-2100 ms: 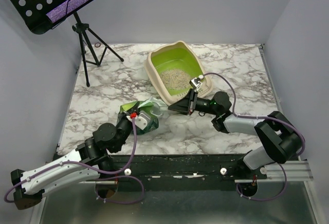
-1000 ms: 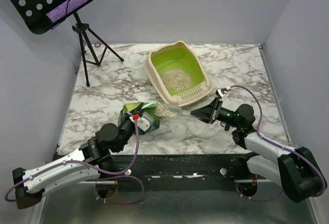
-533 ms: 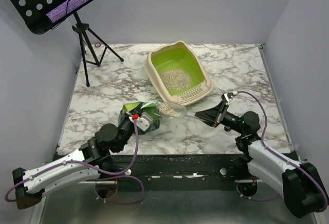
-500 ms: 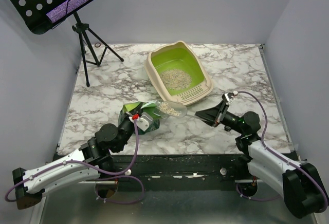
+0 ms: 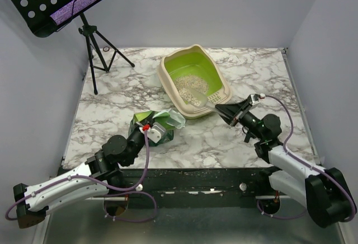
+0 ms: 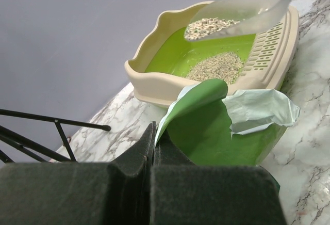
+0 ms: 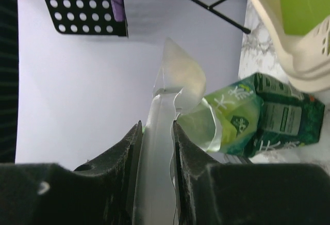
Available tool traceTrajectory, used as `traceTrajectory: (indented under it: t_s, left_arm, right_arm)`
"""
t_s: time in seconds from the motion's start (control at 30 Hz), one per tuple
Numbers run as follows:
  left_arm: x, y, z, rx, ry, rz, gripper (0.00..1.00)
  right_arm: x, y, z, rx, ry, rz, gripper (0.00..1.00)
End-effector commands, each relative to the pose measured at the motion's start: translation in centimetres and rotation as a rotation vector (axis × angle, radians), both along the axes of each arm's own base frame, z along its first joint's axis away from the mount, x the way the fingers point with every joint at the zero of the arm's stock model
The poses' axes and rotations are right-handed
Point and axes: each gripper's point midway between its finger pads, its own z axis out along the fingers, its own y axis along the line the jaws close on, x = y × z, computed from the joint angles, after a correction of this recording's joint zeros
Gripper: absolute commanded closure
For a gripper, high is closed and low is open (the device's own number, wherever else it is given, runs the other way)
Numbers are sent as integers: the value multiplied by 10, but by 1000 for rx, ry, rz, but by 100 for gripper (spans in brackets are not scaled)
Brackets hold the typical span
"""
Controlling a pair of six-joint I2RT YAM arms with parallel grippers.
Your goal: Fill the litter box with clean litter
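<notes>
- Top external: the litter box sits far-centre on the bench with clean litter inside. The right tool pinches a clear scoop over the box's near end.
- Left wrist: the left tool is pressed together on the green bag. The scoop, holding litter, hangs above the box.
- Right wrist: fingers clamp the scoop's handle.

The litter box sits at upper centre on the marble table, clean litter inside. The right tool holds a clear scoop over its near rim. Below and left, the left tool grips the green bag.
</notes>
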Motion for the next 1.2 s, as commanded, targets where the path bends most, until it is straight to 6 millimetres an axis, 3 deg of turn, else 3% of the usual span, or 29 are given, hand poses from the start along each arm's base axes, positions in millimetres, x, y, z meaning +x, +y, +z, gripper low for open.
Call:
traceTrajectory:
  t_s: [0.0, 0.27, 0.57, 0.7, 0.9, 1.17]
  left_arm:
    - [-4, -2, 18, -85, -29, -29, 100]
    - [-5, 1, 22, -103, -33, -24, 100]
    - [-5, 2, 23, -103, -31, -19, 100]
    - [-4, 1, 21, -95, -25, -15, 100]
    - [-3, 2, 21, -93, -26, -9, 100]
    - [-1, 2, 19, -89, -19, 3, 100]
  right_arm:
    - [40, -8, 26, 69, -43, -132, 99]
    - [93, -7, 6, -27, -43, -246, 100]
    - [149, -13, -43, -508, 23, -336, 100]
    - [167, -19, -45, -726, 35, -319, 100]
    - [182, -34, -45, -1015, 8, -276, 100]
    - [187, -32, -40, -1300, -49, -85, 100]
